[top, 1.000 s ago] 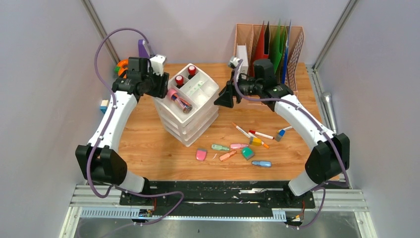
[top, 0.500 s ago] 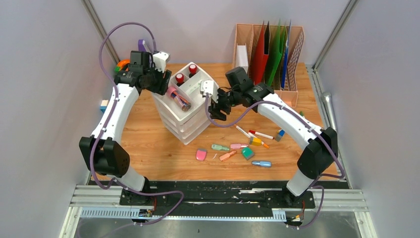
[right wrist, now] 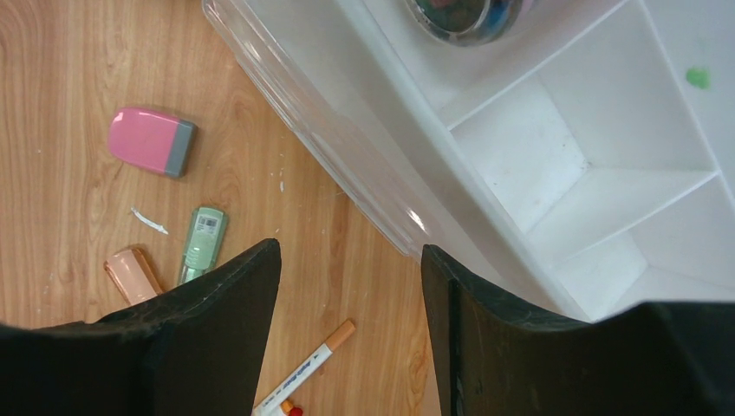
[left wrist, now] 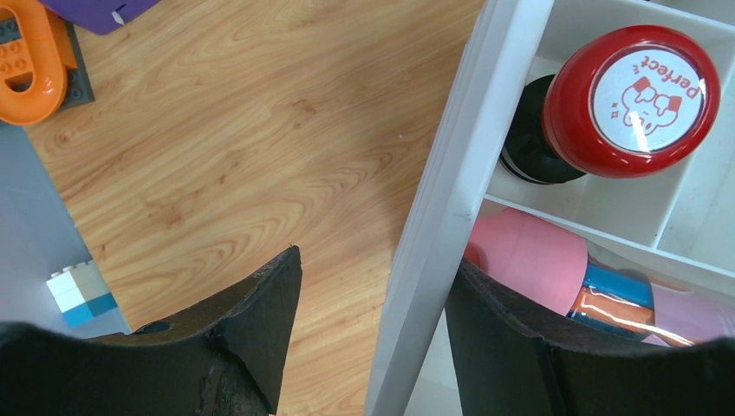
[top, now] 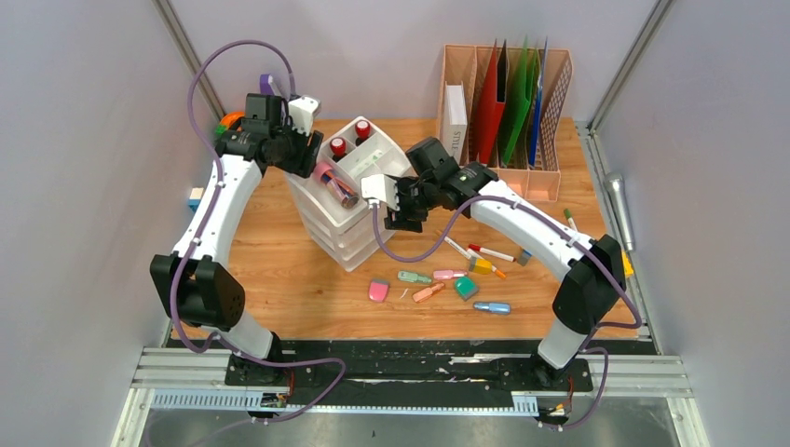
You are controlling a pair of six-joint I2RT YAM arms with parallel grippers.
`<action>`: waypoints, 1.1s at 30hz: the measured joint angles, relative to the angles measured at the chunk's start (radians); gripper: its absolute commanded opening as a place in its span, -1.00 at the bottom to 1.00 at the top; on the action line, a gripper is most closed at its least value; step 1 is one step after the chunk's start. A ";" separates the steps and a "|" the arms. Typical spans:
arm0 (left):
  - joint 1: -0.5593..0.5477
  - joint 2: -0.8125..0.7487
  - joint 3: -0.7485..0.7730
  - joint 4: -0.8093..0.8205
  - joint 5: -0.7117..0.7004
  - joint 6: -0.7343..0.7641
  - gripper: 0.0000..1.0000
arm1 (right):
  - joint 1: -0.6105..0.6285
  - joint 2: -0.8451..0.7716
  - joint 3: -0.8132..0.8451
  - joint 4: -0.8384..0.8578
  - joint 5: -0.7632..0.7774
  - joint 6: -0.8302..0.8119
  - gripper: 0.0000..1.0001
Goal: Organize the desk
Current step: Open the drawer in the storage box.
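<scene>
— Table (top: pixel 270 279), wood-grain and rigid, lies under the white drawer unit (top: pixel 352 235); you won't lift it, I judge.
— So grab what?
— Light, slick plastic markers (top: pixel 491 252) right of the unit, across their barrels. Your left jaws straddle the unit's rim, released; right jaws gape, empty.

- It is a robot test cell: plain grey walls (top: pixel 84 140) and a silver metal rail frame (top: pixel 177 377) enclose the light-brown wood-grain desk (top: pixel 270 270).
- Office goods stand there: a tan perforated file rack (top: pixel 557 84) and a white plastic drawer unit (top: pixel 349 237).
</scene>
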 measured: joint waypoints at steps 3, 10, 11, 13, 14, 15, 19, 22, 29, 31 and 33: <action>0.000 0.005 0.005 0.000 0.000 0.001 0.37 | 0.011 0.009 0.000 0.000 0.028 -0.029 0.20; 0.000 0.006 0.006 0.000 0.000 0.005 0.38 | 0.036 0.016 0.000 0.000 0.074 -0.072 0.18; 0.000 0.006 0.006 0.000 0.000 0.005 0.38 | 0.038 0.016 0.000 0.000 0.078 -0.073 0.18; 0.000 0.006 0.006 0.000 0.000 0.005 0.38 | 0.042 0.016 0.000 0.000 0.086 -0.075 0.18; 0.000 0.006 0.006 0.000 0.000 0.005 0.38 | 0.043 0.014 0.000 0.000 0.089 -0.076 0.18; 0.000 0.006 0.006 0.000 0.000 0.005 0.38 | 0.044 0.012 0.000 0.000 0.093 -0.074 0.18; 0.000 0.006 0.006 0.000 0.000 0.004 0.37 | 0.043 -0.006 -0.002 0.003 0.093 -0.032 0.23; 0.000 0.006 0.006 0.000 0.001 0.001 0.30 | 0.031 -0.042 -0.050 0.040 0.048 0.058 0.27; 0.000 -0.018 -0.038 0.031 0.000 -0.024 0.27 | -0.038 -0.118 -0.241 0.192 -0.136 0.402 0.28; 0.000 -0.030 -0.065 0.038 -0.010 -0.034 0.27 | -0.059 -0.116 -0.264 0.228 -0.171 0.485 0.27; 0.000 -0.038 -0.085 0.050 -0.022 -0.050 0.28 | -0.083 -0.110 -0.269 0.266 -0.201 0.558 0.27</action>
